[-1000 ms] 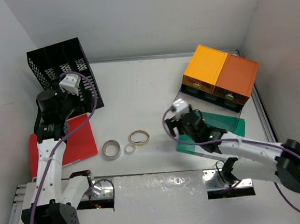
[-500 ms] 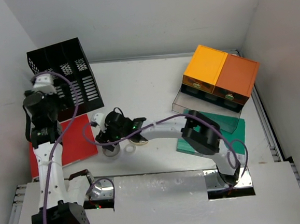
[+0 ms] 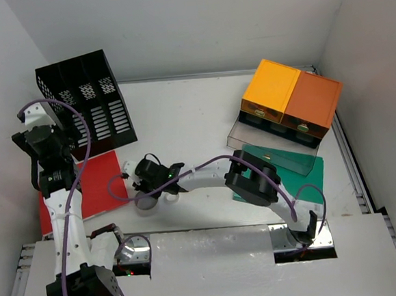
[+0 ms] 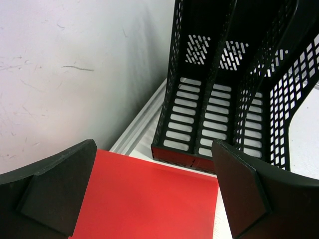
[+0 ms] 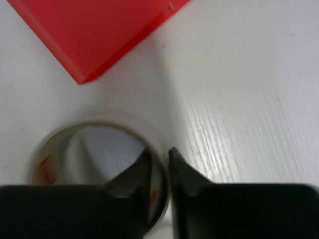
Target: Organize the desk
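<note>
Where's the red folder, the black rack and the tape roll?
red folder [image 4: 149, 199], left wrist view, flat middle.
black rack [image 3: 110, 117], top view, slotted side wall.
tape roll [image 5: 45, 169], right wrist view, inner wall, left.

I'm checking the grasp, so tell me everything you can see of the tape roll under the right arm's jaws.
The tape roll is a pale, whitish ring with reddish print inside its core, lying flat, hole up, on the white desk. It sits just off a corner of the red folder, with a gap between them. The jaws of the right gripper pinch its wall: one inside the hole, one outside.
</note>
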